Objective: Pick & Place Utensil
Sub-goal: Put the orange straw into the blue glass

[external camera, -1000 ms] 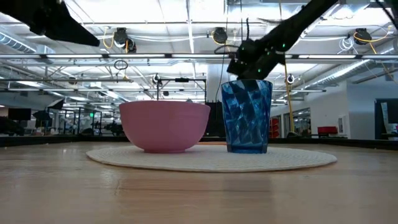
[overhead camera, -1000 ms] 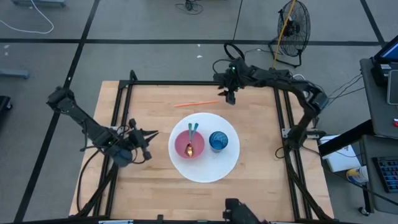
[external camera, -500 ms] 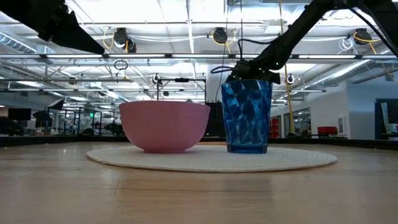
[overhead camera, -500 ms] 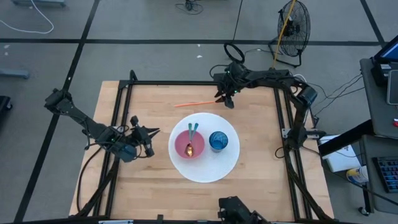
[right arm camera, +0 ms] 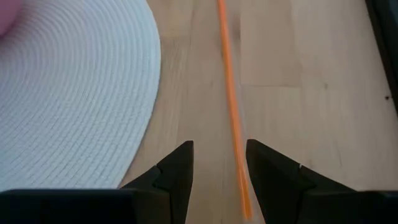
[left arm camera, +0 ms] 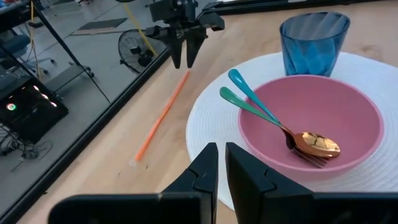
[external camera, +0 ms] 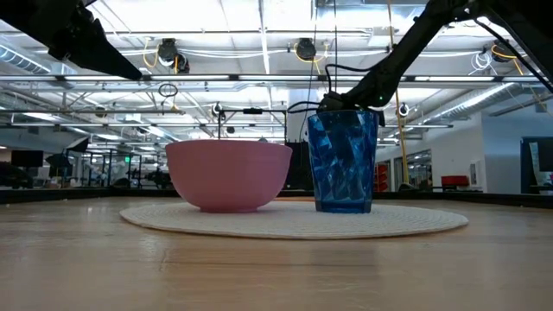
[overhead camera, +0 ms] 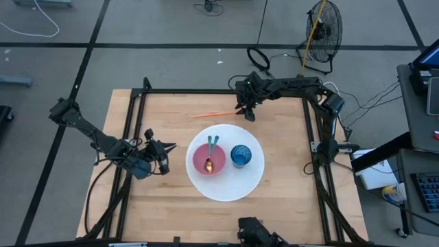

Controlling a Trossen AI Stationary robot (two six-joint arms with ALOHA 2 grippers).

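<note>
**Operator:** What changed in the last second?

**Technician:** The right gripper (overhead camera: 249, 113) has moved from the bench's far edge in toward the orange straw (overhead camera: 216, 114) and come down over its near end. In the right wrist view the fingers are spread, and the straw (right arm camera: 232, 112) runs between them, nearer one finger. The gap has narrowed slightly but has not closed on the straw.

**Operator:** Where is the straw?

**Technician:** It lies flat on the bench (overhead camera: 288, 199), just beyond the white placemat (overhead camera: 243, 189) and apart from it. It has not shifted.

**Operator:** And the left arm?

**Technician:** The left gripper (overhead camera: 164, 159) waits beside the placemat, fingers pressed nearly together, holding nothing. It has hardly moved.

**Operator:** What does this mean for the task?

**Technician:** Two utensils with teal handles already rest in the pink bowl (overhead camera: 209, 159); the blue cup (overhead camera: 241, 155) stands next to it. The straw appears to be the remaining item. The approach looks finished, so closing and lifting likely come next. A thin straw lying flat may roll or slip away.
</note>
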